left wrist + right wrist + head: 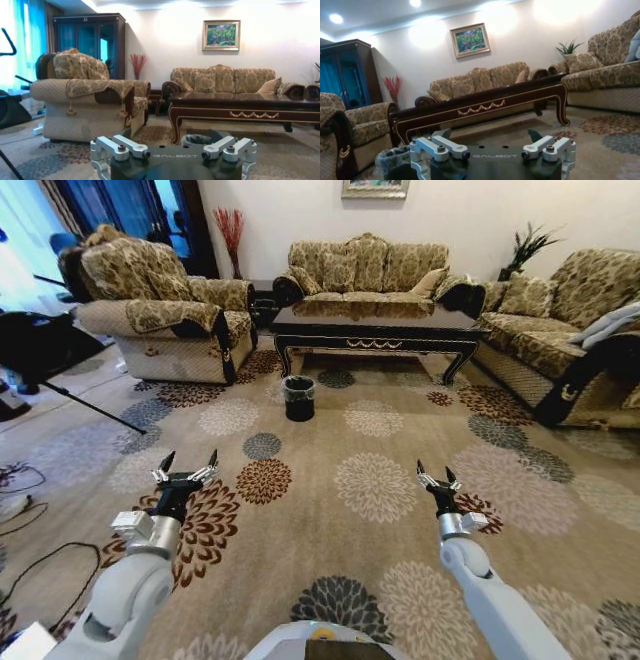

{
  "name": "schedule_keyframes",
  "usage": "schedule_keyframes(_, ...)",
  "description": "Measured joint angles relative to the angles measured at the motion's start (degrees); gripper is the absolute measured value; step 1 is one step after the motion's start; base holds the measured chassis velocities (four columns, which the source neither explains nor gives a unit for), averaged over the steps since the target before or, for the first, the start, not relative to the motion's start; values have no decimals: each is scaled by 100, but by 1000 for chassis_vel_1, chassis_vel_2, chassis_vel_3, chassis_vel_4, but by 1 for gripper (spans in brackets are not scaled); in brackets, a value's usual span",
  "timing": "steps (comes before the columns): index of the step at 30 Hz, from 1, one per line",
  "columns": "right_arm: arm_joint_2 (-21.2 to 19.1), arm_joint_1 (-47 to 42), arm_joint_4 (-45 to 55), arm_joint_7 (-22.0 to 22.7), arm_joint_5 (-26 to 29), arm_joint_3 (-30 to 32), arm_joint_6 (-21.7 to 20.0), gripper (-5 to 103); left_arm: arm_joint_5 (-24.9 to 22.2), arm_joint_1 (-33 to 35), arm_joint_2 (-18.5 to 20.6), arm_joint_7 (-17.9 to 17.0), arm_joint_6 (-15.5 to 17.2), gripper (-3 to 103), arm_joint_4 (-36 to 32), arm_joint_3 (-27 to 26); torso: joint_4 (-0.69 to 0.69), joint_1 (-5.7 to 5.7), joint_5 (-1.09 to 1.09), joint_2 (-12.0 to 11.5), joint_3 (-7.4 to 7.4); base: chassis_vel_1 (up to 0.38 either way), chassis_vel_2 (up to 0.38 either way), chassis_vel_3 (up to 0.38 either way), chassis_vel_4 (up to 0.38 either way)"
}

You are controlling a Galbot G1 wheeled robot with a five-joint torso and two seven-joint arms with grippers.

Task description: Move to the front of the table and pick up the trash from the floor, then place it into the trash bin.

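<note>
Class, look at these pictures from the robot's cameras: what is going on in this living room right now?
The robot stands on the patterned carpet, facing the dark coffee table from some way off. The black trash bin sits on the floor in front of the table, toward its left end. Both arms are held out low ahead: the left gripper and the right gripper have their fingers open and hold nothing. No trash is visible on the floor.

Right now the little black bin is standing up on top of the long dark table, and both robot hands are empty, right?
Not quite. The black bin stands on the carpet in front of the long dark table, near its left front leg, not on top; the head view shows this. The rest holds: the left hand and the right hand are both empty, held out low over the carpet.
</note>
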Motion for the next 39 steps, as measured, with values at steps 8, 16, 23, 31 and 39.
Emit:
schedule_keyframes(8, 52, 83, -117, 10, 0, -70, 0, 100, -169, -167, 90, 0, 51, 100, -28, -64, 0, 58, -2, 182, 122, 0, 0, 0, 0)
schedule_keyframes(16, 79, 199, -181, 68, -38, -154, -5, 100, -218, -268, 160, 80, 76, 100, -48, -116, 1, 122, -1, 361, 237, 0, 0, 0, 0)
schedule_keyframes(23, 6, 301, 129, 139, -907, 262, -36, 100, -285, -409, 299, 165, 128, 100, -63, -298, 3, 177, -1, 546, 367, 0, 0, 0, 0)
schedule_keyframes(31, -316, -49, 835, -84, -1612, 995, -78, 100, -528, -547, 413, 194, 206, 100, -30, -500, 3, 244, -3, 724, 477, 0, 0, 0, 0)
schedule_keyframes(39, -654, -1404, 2403, 969, -1799, 1360, -1248, 100, -851, -729, 603, 248, 287, 100, 104, -764, 2, 311, -2, 904, 588, 0, 0, 0, 0)
